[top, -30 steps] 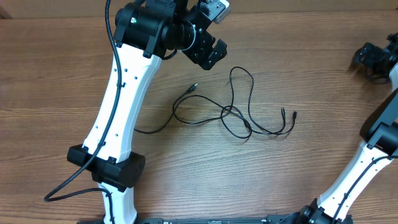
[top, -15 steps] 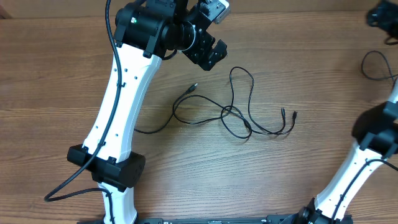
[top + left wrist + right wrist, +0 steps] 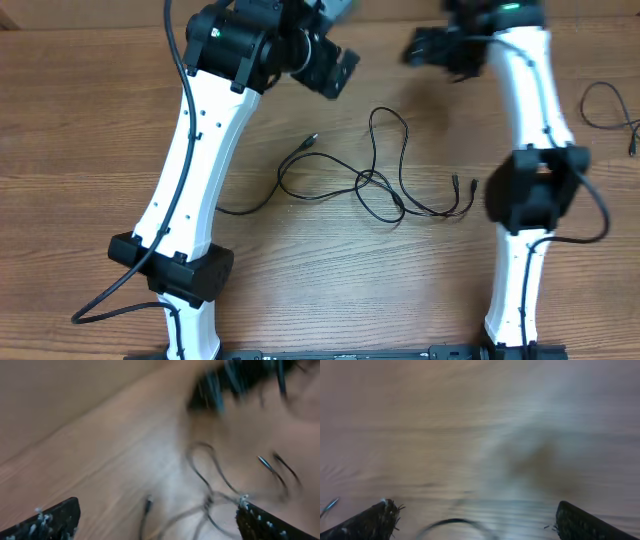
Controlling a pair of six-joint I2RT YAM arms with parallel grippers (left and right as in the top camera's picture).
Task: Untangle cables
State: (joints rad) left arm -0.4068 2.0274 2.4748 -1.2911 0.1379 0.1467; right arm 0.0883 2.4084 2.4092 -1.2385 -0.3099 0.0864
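Looking down at the wooden table [image 3: 90,120], I see the cables [image 3: 372,178] lying in the middle of it, between the two arms. They make a loose tangle: one loop rises toward the far side, several strands cross at one small knot, and two plug ends [image 3: 464,183] lie to the right of it. A silver tip [image 3: 313,140] points to the far side.

The left gripper [image 3: 335,70] hangs above the far left of the tangle. In its wrist camera the fingers [image 3: 50,520] stand wide apart with nothing between them. The right gripper [image 3: 425,45] is at the far side, a little right of the loop, also spread wide and empty; its wrist picture is very blurred.

One lone cord [image 3: 600,84] lies at the far right edge, well apart from the rest. Perhaps it is already separated, but I cannot say.

In my judgement the main work is not yet done: the crossing in the middle remains, and no gripper touches any cable.
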